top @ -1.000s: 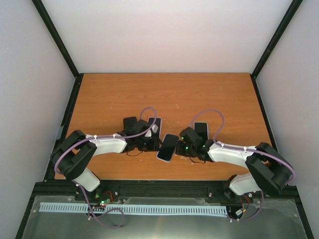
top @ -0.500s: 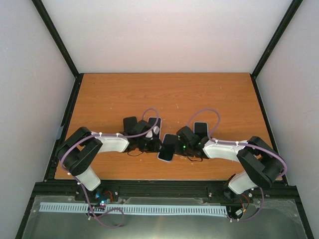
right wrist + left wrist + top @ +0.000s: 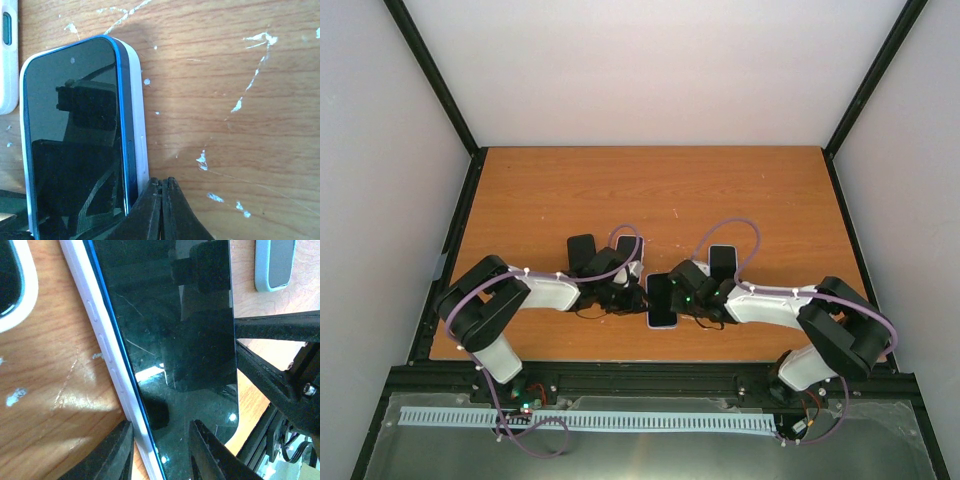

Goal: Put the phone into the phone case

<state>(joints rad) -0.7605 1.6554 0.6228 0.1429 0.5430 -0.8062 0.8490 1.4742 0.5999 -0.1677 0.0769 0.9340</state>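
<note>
Here, close to the table's near edge, the phone point(image 3: 661, 300) lies flat, screen up, between the two grippers. Its blue rim is partly sunk in the white phone case point(image 3: 140, 100), and one long side looks proud of the case wall. The right gripper point(image 3: 161, 187) is clenched to a single point and stands against that wall. The left gripper point(image 3: 161, 424) has its jaws part-way apart, straddling the other long wall and the blue rim, clamping nothing that I can see. The phone is likely rigid and fairly light, its glass slick and breakable; the case probably flexes. I would press along the rim rather than pinch the screen. Farther back on the table point(image 3: 650, 190) lie a white-rimmed slab point(image 3: 722, 258) and a dark slab point(image 3: 582, 245).
</note>
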